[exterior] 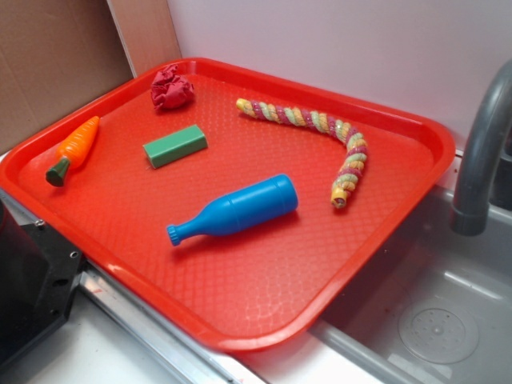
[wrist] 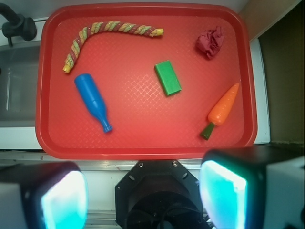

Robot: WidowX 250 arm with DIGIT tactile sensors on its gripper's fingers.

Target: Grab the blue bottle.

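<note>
Nearest the wrist camera, I am looking past the two glowing teal finger pads [wrist: 64, 200] of my gripper [wrist: 143, 193], which are standing wide apart, released and holding nothing, with the black motor housing [wrist: 159, 195] showing between them. The gripper is hovering high, over the white counter edge [wrist: 143, 164] just short of the tray's near rim.

The small bright-blue plastic bottle [wrist: 93, 100] is lying on its side on the red textured plastic tray [wrist: 143, 148], in the left half as the wrist view shows it, ahead of my left pad and slightly further on. Its long axis is running diagonally: the ridged cap is pointing toward me and a little right, the broad base away and left. I am judging that the gripper needs to travel forward and left, then turn so the fingers close across the body, not along it.

The tray surface looks flat and lightly dimpled, so the smooth bottle may roll if nudged. Room around it looks good: the twisted multicoloured rope [wrist: 83, 38] is ending just beyond the base, not touching, and the green rectangular block [wrist: 167, 78] is sitting well apart to the right. The orange toy carrot [wrist: 221, 109] and the crumpled dark-red cloth [wrist: 210, 41] are lying further right. The grey sink basin [exterior: 440, 320] and its faucet [exterior: 480, 152] are sitting beside the tray's left edge.
</note>
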